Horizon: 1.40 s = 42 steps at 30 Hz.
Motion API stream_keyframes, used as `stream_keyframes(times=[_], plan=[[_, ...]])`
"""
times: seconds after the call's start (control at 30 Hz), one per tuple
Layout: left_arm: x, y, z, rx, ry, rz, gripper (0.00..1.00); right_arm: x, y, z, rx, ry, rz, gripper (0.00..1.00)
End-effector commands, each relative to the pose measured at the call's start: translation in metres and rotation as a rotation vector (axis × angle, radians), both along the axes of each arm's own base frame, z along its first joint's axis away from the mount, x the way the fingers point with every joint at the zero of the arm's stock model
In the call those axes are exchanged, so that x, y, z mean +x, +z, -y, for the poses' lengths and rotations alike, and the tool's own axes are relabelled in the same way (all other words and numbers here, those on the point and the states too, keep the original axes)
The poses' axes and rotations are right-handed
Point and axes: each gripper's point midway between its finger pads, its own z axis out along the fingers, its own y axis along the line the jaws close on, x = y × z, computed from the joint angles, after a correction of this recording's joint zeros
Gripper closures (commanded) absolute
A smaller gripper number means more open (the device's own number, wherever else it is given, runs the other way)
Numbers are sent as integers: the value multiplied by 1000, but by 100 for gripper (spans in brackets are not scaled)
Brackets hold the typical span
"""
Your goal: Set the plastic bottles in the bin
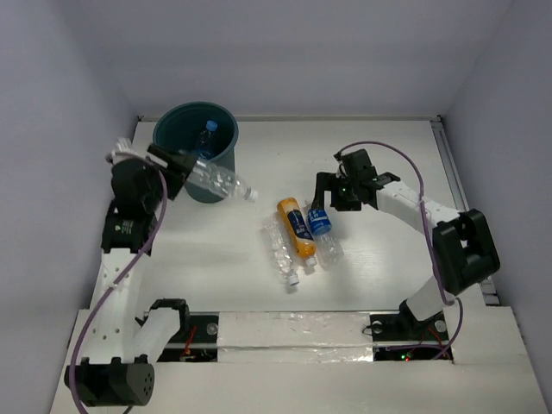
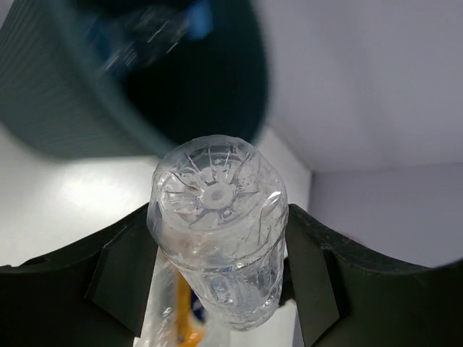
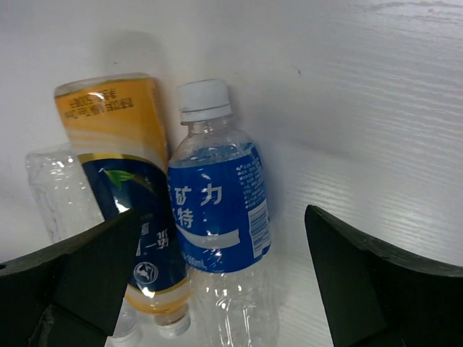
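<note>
A clear crinkled bottle (image 1: 217, 180), thin-walled and ribbed with a star-moulded base, is clamped between the dark, wedge-shaped fingers (image 2: 121, 269) of the left gripper (image 1: 184, 166). The jaws are held partly apart by the bottle's width and pressed against both of its sides. The bottle is held roughly level at the near rim of the bin (image 1: 177, 129), with its white-capped neck pointed away from the bin toward the middle of the table (image 1: 388, 259). The bin is a dark teal round bucket with finely ribbed plastic walls, set at the far left of the table, and a blue-capped bottle (image 1: 207, 134) is seen lying inside it. The right gripper (image 1: 332, 203) is spread wide, with nothing held or touched. Its black fingers (image 3: 92, 275) are seen on either side of a blue-labelled bottle (image 3: 219, 210), which has a white cap and a clear body. Just beside this lies an orange bottle (image 3: 114, 181) with a glossy dark label, and on that bottle's other side a second clear bottle (image 3: 59, 189), crinkled like the first. The three are lying close together on the white, faintly wood-grained tabletop, well apart from the bin.
</note>
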Motion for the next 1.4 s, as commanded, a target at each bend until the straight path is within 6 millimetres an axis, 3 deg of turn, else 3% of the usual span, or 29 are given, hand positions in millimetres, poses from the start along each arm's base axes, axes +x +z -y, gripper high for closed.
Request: stream_keyframes(times=[0.0,0.03,0.07,0.13,0.17,0.2,0.23,0.27,0.3,0.33,0.37,0.43,0.53,0.67,0.73,0.77,0.83,0.87,0.93,0.97,1.1,1.17,1.23,1.37], plan=[[12,104,-3,101,-22,215,64,8,-3,-10,23,29,6,0],[25,111,-6,124,-13,201,64,8,-5,-10,17,38,2,0],[27,155,-10,149,7,287,63,7,-8,-10,13,39,-6,0],[48,172,-26,229,68,286,63,4,-12,-10,12,49,-21,0],[48,209,-32,257,103,354,63,4,-13,-10,11,49,-24,0],[55,216,-44,288,161,352,63,3,-16,-10,11,52,-33,0],[74,210,-47,327,159,319,62,1,-19,-10,8,54,-41,0],[76,236,-55,354,205,359,62,1,-22,-9,4,52,-46,0],[98,222,-58,379,205,308,62,1,-27,-8,-5,49,-57,0],[106,219,-60,406,202,287,62,1,-31,-8,-8,49,-64,0],[111,228,-66,428,221,297,62,1,-33,-8,-12,46,-68,0],[134,206,-75,477,236,224,62,2,-41,-7,-22,41,-82,1],[152,189,-84,526,265,184,62,4,-44,-6,-33,31,-87,1],[162,162,-96,609,281,115,62,8,-41,-4,-45,17,-73,3],[164,152,-89,651,258,107,61,9,-42,-4,-48,12,-74,6],[165,135,-86,680,240,73,60,10,-41,-4,-46,10,-70,7],[164,122,-85,744,223,52,56,12,-47,-4,-52,7,-80,8],[164,104,-79,761,197,21,52,13,-49,-3,-65,7,-82,11],[162,99,-81,772,198,22,42,17,-51,1,-94,-5,-79,22],[160,89,-76,772,179,11,31,19,-48,1,-94,-8,-70,24],[154,106,-66,732,157,84,12,28,-28,7,-108,-57,-12,35],[149,123,-60,707,139,122,3,34,-6,12,-115,-80,42,38],[148,133,-55,683,122,141,1,38,3,16,-130,-98,61,40],[136,160,-42,616,86,207,1,41,53,26,-132,-139,159,42]])
